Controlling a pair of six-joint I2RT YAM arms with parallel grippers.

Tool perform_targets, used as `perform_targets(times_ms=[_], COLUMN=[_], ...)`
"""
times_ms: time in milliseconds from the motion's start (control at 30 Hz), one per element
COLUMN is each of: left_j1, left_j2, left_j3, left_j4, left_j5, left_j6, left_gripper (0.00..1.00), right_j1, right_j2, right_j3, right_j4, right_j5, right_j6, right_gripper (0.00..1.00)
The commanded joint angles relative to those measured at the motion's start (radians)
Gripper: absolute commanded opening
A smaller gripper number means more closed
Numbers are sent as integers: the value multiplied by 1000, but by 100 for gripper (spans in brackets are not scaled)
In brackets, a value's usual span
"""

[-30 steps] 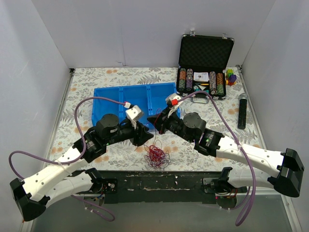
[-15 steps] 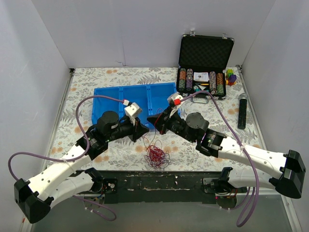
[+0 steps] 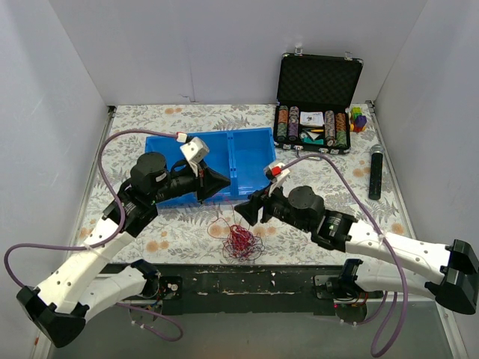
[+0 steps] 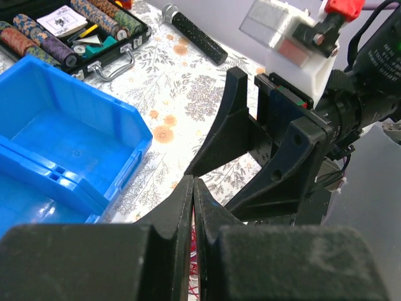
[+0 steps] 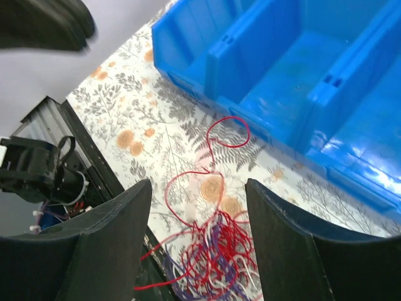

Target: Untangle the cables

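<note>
Red cables [image 3: 241,241] lie mostly knotted; left claw [image 4: 191,188] shut, perhaps pinching a strand, right claw [image 5: 197,188] open, empty.

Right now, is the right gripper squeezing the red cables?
No, the right gripper stands open, jaws wide apart, and the cables lie loose below it.

The cables [image 5: 216,251] run off the bottom edge of the right wrist view; the blue bin [image 5: 294,69] is cropped at upper right.
</note>
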Motion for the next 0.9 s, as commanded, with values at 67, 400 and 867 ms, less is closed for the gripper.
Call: perform_targets(times_ms=[67, 400, 867], left_j1=[16, 16, 17], left_j2=[-22, -80, 0], left_j3=[85, -99, -307], left_j4=[-39, -202, -392], left_j5=[-6, 8, 152], left_j6=[33, 257, 681], left_gripper=[0, 22, 98], right_j1=[-1, -3, -3], right_j2=[-117, -76, -91], right_j3=[-65, -60, -135], right_j4=[-83, -55, -61], right_j5=[39, 5, 22], right_j6=[29, 49, 46], right_gripper=[70, 67, 67])
